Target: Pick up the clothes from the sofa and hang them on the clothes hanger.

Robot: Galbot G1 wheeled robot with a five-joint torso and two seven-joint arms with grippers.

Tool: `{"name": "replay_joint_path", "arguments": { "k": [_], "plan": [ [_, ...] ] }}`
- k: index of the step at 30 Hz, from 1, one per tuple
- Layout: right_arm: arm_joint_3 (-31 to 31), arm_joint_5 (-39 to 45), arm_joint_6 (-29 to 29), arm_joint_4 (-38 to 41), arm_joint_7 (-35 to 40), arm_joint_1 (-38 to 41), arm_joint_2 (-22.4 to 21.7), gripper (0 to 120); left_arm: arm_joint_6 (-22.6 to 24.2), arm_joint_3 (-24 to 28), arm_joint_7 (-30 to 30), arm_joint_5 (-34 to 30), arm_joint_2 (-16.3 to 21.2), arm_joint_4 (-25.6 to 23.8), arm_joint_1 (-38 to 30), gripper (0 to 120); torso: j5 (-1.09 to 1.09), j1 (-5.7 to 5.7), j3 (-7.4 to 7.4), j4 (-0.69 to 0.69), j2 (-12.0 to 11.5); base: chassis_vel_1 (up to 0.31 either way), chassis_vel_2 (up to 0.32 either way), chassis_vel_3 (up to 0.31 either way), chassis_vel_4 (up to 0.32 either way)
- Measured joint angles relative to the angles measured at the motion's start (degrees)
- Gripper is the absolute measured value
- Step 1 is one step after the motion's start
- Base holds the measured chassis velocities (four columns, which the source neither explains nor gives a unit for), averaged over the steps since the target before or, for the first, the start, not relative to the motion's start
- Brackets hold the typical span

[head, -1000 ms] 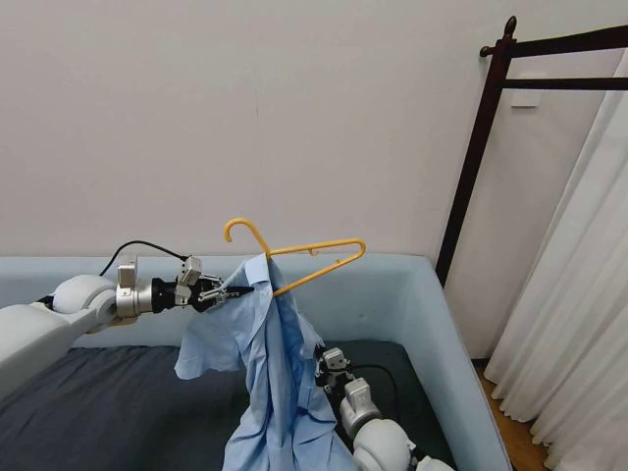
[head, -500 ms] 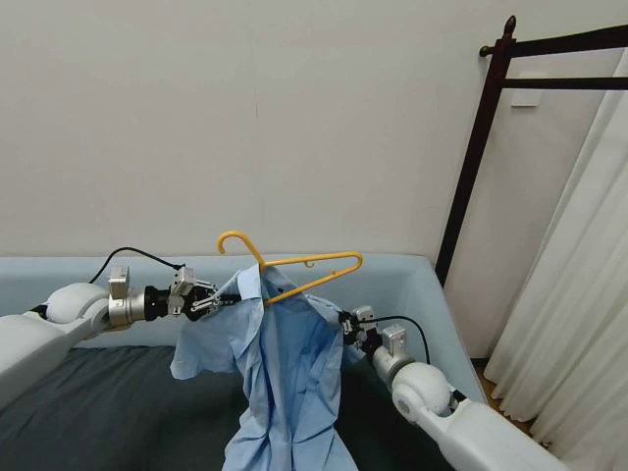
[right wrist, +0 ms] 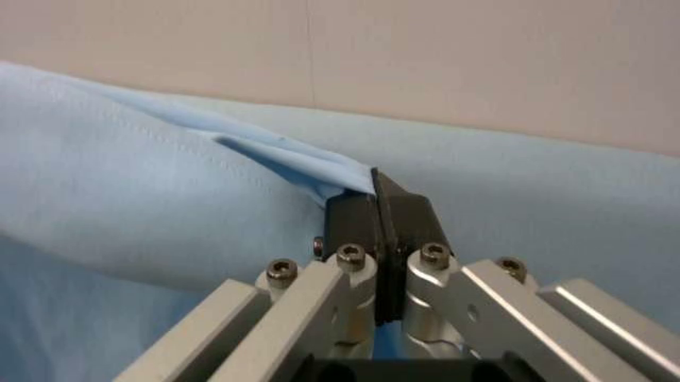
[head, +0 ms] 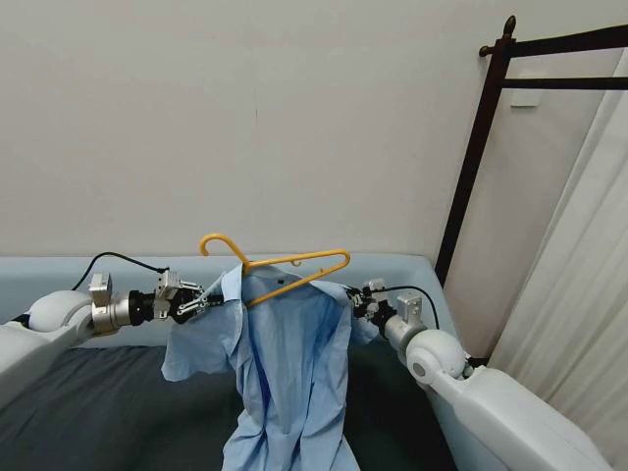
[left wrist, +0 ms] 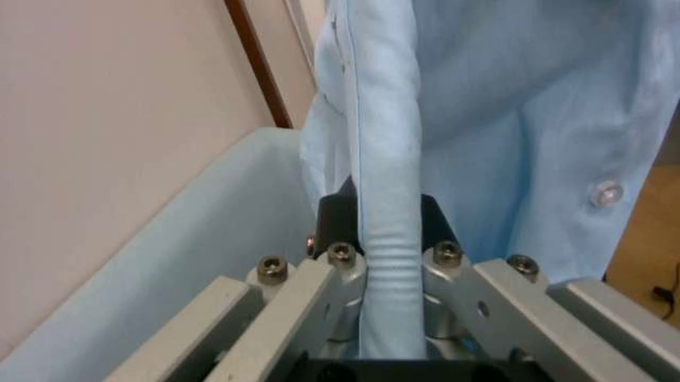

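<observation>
The blue shirt (head: 285, 363) hangs spread above the sofa (head: 437, 294), draped on the yellow hanger (head: 294, 262). Just now the right end effector (head: 353, 298) has come up and pinched the far shoulder; the left end effector (head: 208, 300) stays clamped on a collar fold. So it's opened out for the hanger's bare arm. Cloth hides how the hanger sits inside.
</observation>
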Motion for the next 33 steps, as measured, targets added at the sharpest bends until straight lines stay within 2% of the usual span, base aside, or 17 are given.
{"name": "replay_joint_path", "arguments": {
  "k": [5, 11, 15, 20, 27, 29, 33],
  "plan": [
    [-0.1, 0.9, -0.2, 0.7, 0.0, 1.4, -1.1, 0, -0.4, -1.2, 4.3, 5.5, 0.3, 0.0, 0.3, 1, 0.0, 0.0, 0.0, -0.01, 0.0, 0.0, 0.0, 0.0, 0.0],
    [0.5, 1.4, -0.3, 2.5, 0.0, 2.3, -2.6, 0, -0.4, -2.1, 4.6, 8.1, 0.4, 0.6, 0.8, 1, -0.01, 0.0, 0.0, -0.01, 0.0, 0.0, 0.0, 0.0, 0.0],
    [1.6, 0.9, -0.2, 5.8, -0.9, 2.7, -5.4, 0, -1.0, -3.0, 2.9, 12.2, 0.2, 2.6, 0.8, 1, 0.0, 0.0, 0.0, -0.01, 0.0, 0.0, 0.0, 0.0, 0.0],
    [2.2, -0.8, 0.5, 9.8, -2.8, 1.4, -8.7, 0, -1.3, -3.5, 0.0, 13.9, 0.0, 4.1, 0.5, 1, 0.0, 0.0, 0.0, -0.02, 0.0, 0.0, 0.0, 0.0, 0.0],
    [3.2, -1.2, 0.7, 15.6, -3.7, -0.6, -10.6, 0, -1.0, -3.7, -1.8, 16.4, -0.1, 5.3, -0.1, 1, 0.01, 0.0, 0.0, -0.01, 0.0, 0.0, 0.0, 0.0, 0.0],
    [3.3, -0.6, 0.6, 17.7, -3.7, -0.7, -11.2, 0, -0.3, -3.7, -3.7, 18.3, -0.2, 5.0, -0.2, 1, 0.0, 0.0, 0.0, 0.01, 0.0, 0.0, 0.0, 0.0, 0.0],
    [2.8, 0.6, 0.1, 20.2, -3.5, 0.5, -11.5, 0, 3.4, -3.6, -7.3, 19.0, -0.4, 1.2, -0.4, 1, 0.0, 0.0, 0.0, 0.0, 0.0, 0.0, 0.0, 0.0, 0.0]
  ]
}}
